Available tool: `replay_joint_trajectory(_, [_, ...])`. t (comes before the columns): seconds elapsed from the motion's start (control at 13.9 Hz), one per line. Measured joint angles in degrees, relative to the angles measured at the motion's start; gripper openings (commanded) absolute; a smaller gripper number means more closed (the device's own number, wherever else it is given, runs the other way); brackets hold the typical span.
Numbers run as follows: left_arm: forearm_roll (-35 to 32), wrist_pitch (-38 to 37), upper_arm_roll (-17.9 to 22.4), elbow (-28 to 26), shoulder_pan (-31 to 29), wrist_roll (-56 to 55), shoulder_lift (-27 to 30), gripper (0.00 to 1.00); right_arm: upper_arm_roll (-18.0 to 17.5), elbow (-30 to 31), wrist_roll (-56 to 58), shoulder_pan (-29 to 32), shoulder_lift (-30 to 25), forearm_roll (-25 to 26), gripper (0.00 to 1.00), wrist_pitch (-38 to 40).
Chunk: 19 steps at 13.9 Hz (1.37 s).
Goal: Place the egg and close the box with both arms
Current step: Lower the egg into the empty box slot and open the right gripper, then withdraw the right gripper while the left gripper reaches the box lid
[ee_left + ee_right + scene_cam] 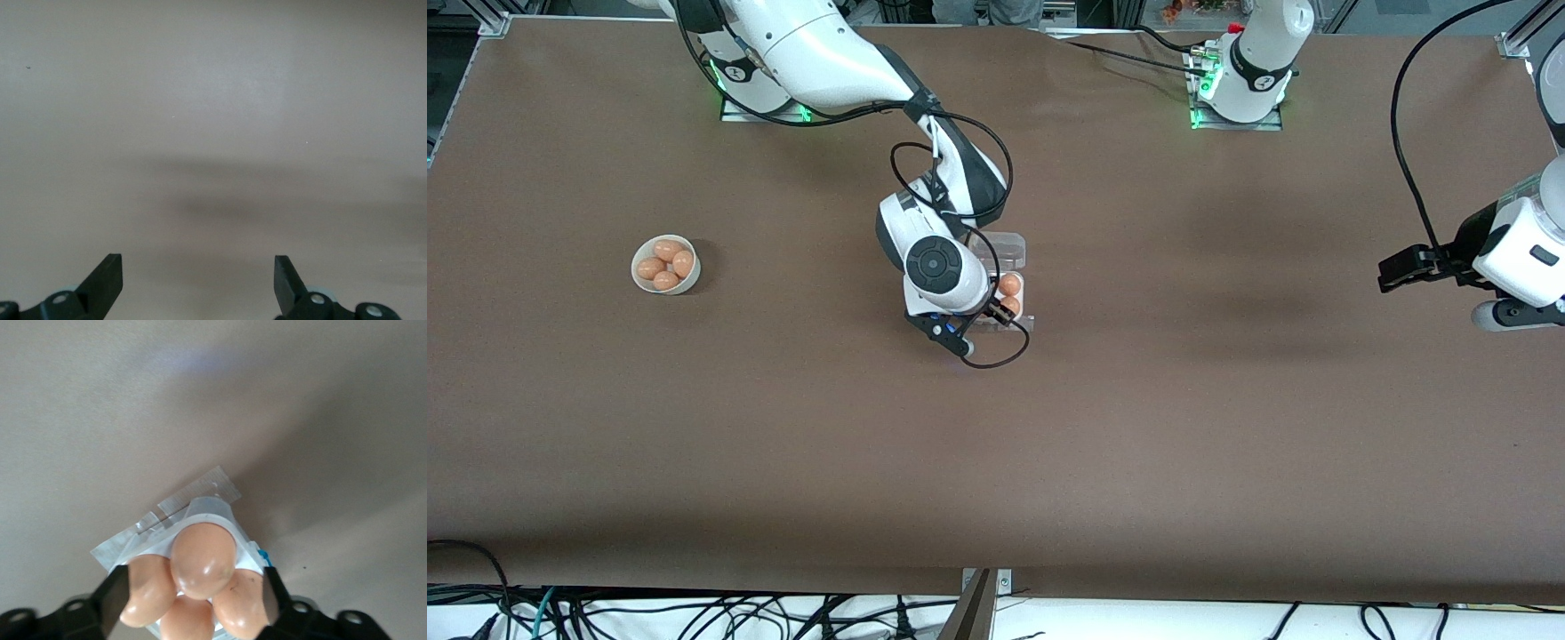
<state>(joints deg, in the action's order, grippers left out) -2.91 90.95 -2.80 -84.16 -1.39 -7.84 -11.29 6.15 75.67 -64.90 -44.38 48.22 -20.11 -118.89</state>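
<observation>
The box (1016, 267) lies mid-table with its clear lid folded open, on the side farther from the front camera. Several orange-brown eggs fill its white tray (212, 509). My right gripper (997, 313) hangs low over the tray, open, with its fingers (115, 599) straddling the eggs. One egg (203, 560) sits midway between them in its cell; two eggs (1009, 284) show in the front view. My left gripper (1398, 268) waits open and empty over bare table at the left arm's end, and in the left wrist view (197, 280) it has only table under it.
A round white bowl (665, 265) holding several more eggs stands toward the right arm's end of the table. A black cable (996, 360) loops from the right wrist beside the box. The brown table (1183, 427) stretches wide around them.
</observation>
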Motion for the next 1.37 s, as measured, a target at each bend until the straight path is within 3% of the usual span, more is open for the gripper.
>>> replay_joint_trajectory(0.36, [0.29,-0.9,-0.5,-0.02,1.51,0.14,-0.37,1.0,2.41,-1.72,5.54,1.48,-0.95,0.29,1.0,0.34])
replay_joint_trajectory(0.58, [0.58,-2.69,-1.27,-0.13,7.82,0.02,-1.95,1.0,4.51,-1.97,13.03,4.52,-4.02,0.64,1.0,4.1])
replay_joint_trajectory(0.72, [1.22,-4.08,-1.57,-0.13,12.78,-0.45,-2.94,1.0,8.55,-2.01,20.5,5.3,-6.21,0.68,1.0,9.4])
replay_joint_trajectory(1.08, [16.35,-4.62,-1.66,-0.15,17.14,-6.03,-5.6,1.0,19.88,-2.02,37.58,5.69,-9.06,0.7,1.0,21.2])
replay_joint_trajectory(1.23, [18.59,-4.77,-1.7,-0.2,19.45,-9.26,-7.31,1.0,23.63,-2.01,44.17,5.79,-9.52,0.7,1.0,22.86])
replay_joint_trajectory(1.37, [20.41,-4.79,-1.76,-0.25,23.46,-14.01,-9.96,0.84,26.26,-2.01,49.56,5.95,-10.16,0.7,1.0,23.19])
